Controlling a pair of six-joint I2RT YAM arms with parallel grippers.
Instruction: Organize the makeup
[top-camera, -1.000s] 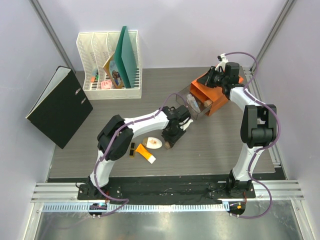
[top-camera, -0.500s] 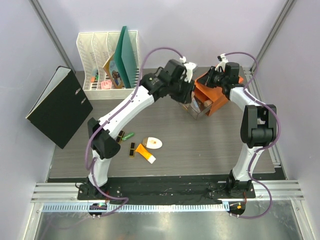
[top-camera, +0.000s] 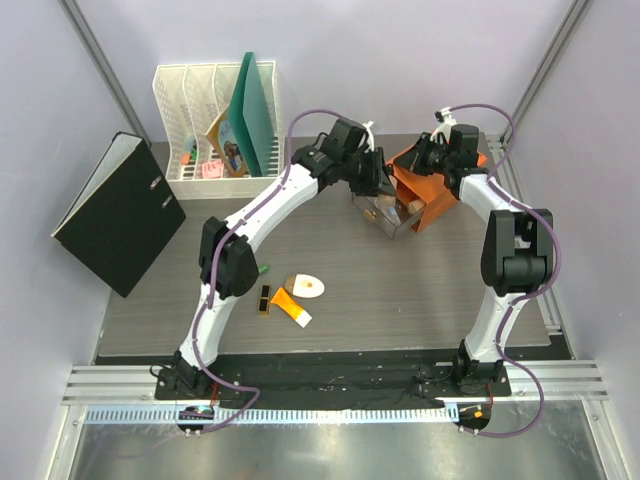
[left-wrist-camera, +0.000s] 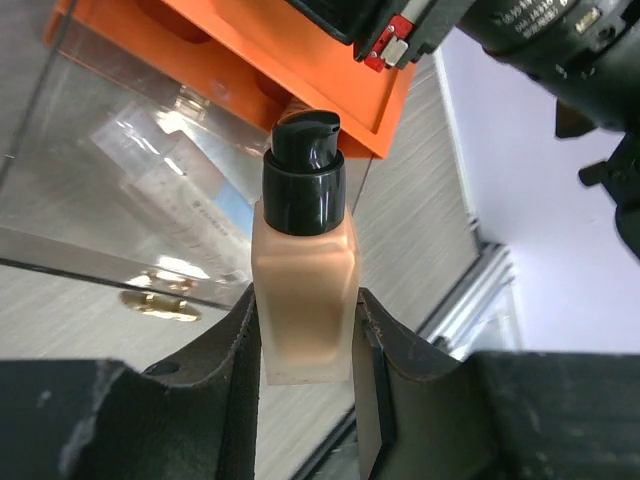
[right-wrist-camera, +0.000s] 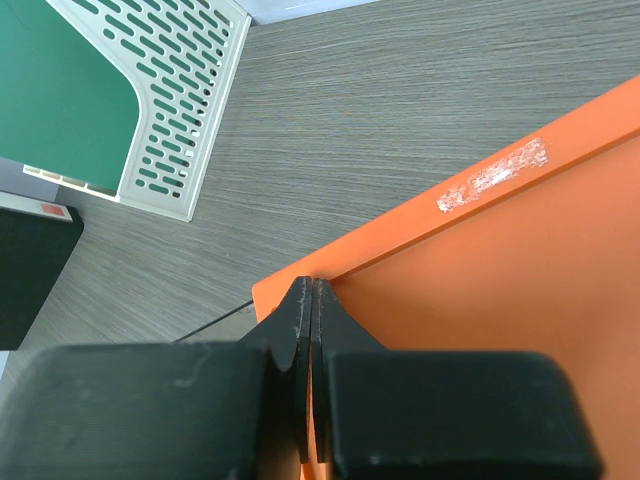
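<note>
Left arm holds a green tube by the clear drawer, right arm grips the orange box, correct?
Not a green tube: the left wrist view shows the left gripper holding a black-capped peach bottle. The clear drawer and the right gripper on the orange box are right.

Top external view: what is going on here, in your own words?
The left pincer grips a peach black-capped bottle by the clear drawer, which is pulled out of the orange drawer box. The right pincer, shut, sits at that box's corner. A white oval compact, orange tube and black-gold lipstick lie on the table.
</note>
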